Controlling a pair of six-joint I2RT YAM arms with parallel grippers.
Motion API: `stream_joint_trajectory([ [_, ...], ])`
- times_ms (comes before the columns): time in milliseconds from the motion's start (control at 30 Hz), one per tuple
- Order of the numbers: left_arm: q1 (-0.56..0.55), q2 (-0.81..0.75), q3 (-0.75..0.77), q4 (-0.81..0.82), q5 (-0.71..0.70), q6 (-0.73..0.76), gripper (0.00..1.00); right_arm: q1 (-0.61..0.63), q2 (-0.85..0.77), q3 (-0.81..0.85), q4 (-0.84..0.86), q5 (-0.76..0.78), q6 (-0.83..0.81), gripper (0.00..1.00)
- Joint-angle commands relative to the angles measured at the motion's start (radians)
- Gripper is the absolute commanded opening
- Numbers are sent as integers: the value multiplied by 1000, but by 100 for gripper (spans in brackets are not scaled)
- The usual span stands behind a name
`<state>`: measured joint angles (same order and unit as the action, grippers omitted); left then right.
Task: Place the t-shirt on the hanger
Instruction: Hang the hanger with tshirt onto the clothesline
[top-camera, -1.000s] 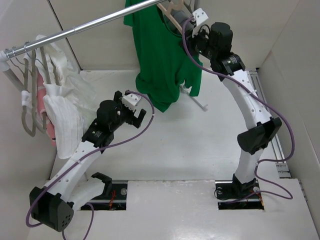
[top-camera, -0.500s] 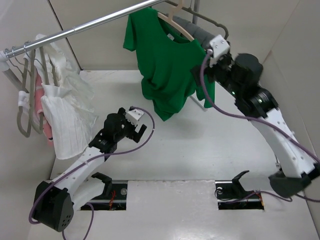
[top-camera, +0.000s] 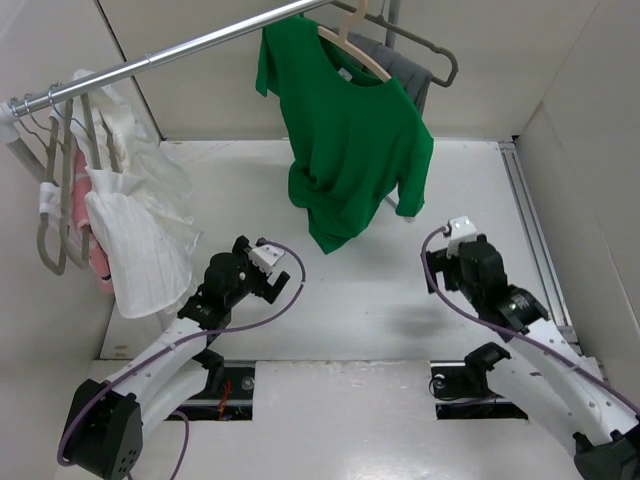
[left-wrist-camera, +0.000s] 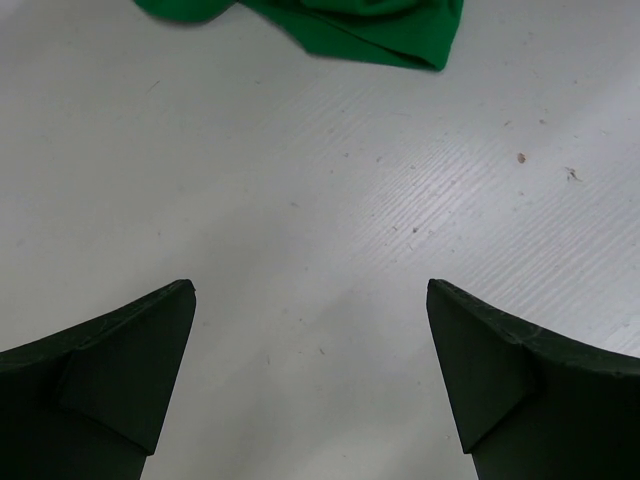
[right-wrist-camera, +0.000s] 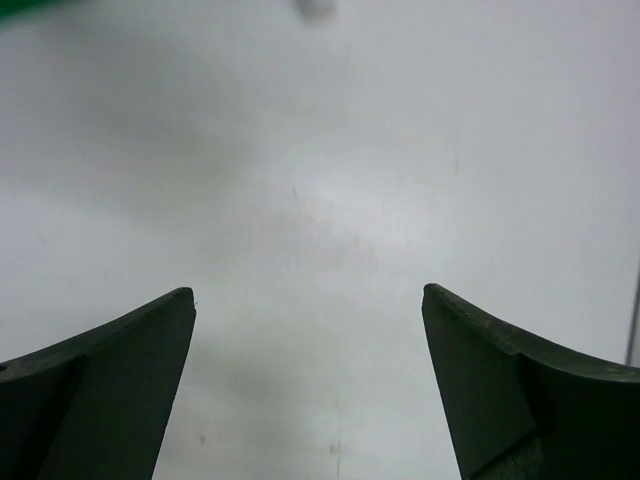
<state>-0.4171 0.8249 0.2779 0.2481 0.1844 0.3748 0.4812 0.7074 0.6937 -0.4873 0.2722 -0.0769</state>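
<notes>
Down from the rail (top-camera: 180, 50) has come my right arm. A second ago my right tool (right-wrist-camera: 308, 290) was up at the shoulder of the t-shirt (top-camera: 350, 140); now it sits low over the table (top-camera: 360, 290), with the shirt well above it and off to its left. Its fingers are spread wide with only bare table between them. My left tool (left-wrist-camera: 310, 283) has drawn back a little toward my base. It is spread and empty too, low over the table, with the shirt's bottom edge just ahead of it. The t-shirt hangs on the hanger (top-camera: 350, 45), whose hook is over the rail, high above and ahead of both tools. It was bunched and now hangs more open, though its lower part is gathered.
</notes>
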Motion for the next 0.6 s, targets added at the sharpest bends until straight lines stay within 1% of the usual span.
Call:
stream_joint_trajectory([
  [0,-2,-33,-22,100,69,19,100,-20,-121,-114,-10,90,209,100],
  [100,-2,-56,-43,100,79,29,100,-29,-200,-173,1,81,227,100],
  [300,18,-76,-54,109,99,29,100,-29,-311,-215,1,68,236,100],
  [367,18,-89,-54,109,99,29,100,-29,-321,-215,1,59,236,100],
  [567,72,-119,-54,109,109,38,100,-29,-333,-224,1,25,236,100],
])
